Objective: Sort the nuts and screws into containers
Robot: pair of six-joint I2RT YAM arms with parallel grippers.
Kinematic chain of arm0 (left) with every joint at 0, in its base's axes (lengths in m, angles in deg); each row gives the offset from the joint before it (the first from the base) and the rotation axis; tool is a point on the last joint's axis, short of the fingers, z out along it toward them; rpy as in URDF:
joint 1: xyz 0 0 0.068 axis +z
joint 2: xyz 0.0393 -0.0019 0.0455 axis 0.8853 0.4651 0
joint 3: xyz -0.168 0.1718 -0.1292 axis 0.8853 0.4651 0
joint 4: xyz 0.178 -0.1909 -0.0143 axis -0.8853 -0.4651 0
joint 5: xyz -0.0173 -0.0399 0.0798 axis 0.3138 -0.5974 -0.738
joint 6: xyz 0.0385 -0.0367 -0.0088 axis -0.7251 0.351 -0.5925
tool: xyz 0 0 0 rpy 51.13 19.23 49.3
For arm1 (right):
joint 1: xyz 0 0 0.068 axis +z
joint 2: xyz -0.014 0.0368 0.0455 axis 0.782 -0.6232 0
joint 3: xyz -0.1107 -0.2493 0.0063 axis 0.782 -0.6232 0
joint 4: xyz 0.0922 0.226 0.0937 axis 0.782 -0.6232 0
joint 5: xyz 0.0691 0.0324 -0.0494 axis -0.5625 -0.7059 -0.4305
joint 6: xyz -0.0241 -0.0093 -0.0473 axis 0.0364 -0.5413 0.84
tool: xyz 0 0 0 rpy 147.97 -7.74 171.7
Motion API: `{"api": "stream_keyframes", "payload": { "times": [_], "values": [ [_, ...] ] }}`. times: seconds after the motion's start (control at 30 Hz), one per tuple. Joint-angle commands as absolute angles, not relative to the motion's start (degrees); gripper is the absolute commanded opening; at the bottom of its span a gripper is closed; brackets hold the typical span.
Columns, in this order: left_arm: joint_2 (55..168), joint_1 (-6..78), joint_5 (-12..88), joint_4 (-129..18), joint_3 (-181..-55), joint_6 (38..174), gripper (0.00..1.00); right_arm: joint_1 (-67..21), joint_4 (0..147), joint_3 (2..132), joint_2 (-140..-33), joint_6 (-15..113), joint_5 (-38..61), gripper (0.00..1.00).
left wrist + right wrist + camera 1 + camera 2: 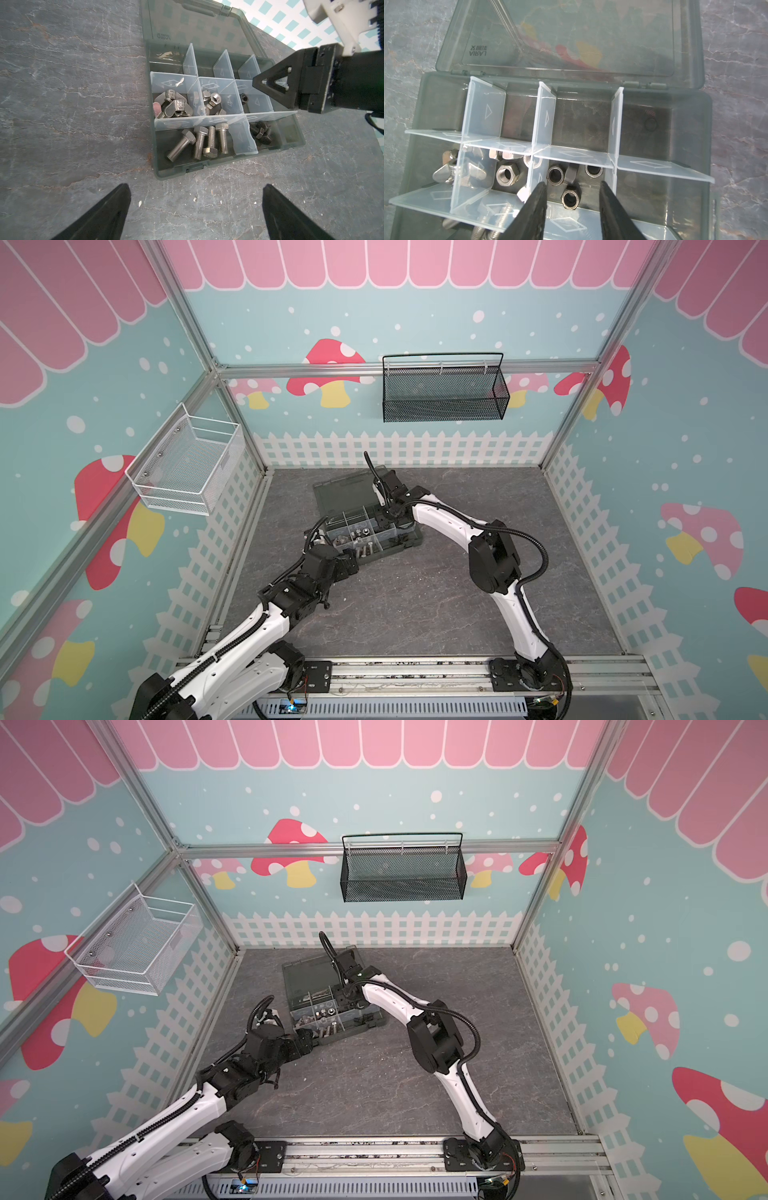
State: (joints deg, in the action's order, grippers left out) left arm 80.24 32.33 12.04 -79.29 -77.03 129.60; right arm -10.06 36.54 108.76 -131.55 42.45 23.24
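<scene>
One black nut lies flat, hole up, in a middle-row container, right under our right gripper, whose fingers stand apart and hold nothing. We see our left gripper wide open over the table, farther away, by the box's near edge.

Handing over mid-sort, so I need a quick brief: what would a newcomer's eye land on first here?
The smoky grey translucent plastic organizer box lies open on the dark stone-patterned table, its clear-divided compartments holding silver hex-head screws and small black hex nuts. The right gripper hangs open over the black nuts, while the left gripper hovers open above bare table in front of the box.
</scene>
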Motion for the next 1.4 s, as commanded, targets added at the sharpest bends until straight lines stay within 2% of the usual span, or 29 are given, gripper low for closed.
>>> {"api": "stream_keyframes", "payload": {
  "times": [0.0, 0.17, 0.3, 0.57, 0.6, 0.97, 1.23, 1.37],
  "values": [
    [78.97, 32.93, 10.59, -81.10, -76.38, 129.67, 1.00, -9.52, 35.24, 109.88, -128.30, 43.24, 24.12, 0.45],
    [77.35, 33.41, 7.92, -83.17, -76.81, 128.97, 1.00, -9.52, 34.95, 105.96, -122.97, 42.59, 27.11, 0.48],
    [75.32, 33.97, 5.46, -85.39, -77.48, 127.88, 1.00, -9.59, 36.50, 98.00, -115.76, 41.36, 32.04, 0.55],
    [70.20, 35.34, 0.07, -88.11, -77.80, 125.53, 1.00, -10.89, 38.81, 79.31, -98.61, 35.57, 43.45, 0.89],
    [69.69, 35.56, -0.82, -88.27, -77.72, 125.21, 1.00, -11.25, 39.16, 77.02, -96.60, 34.85, 44.52, 0.98],
    [65.36, 38.32, -9.17, -84.07, -75.92, 120.36, 1.00, -19.96, 49.19, 52.24, -76.66, 30.64, 50.60, 0.98],
    [66.02, 42.04, -12.98, -66.50, -69.17, 111.95, 1.00, -21.48, 56.57, 40.47, -65.57, 31.50, 66.88, 0.98],
    [68.32, 43.75, -12.80, -53.40, -64.86, 105.50, 1.00, -21.49, 68.20, 30.38, -62.08, 33.41, 75.36, 0.98]
  ]
}}
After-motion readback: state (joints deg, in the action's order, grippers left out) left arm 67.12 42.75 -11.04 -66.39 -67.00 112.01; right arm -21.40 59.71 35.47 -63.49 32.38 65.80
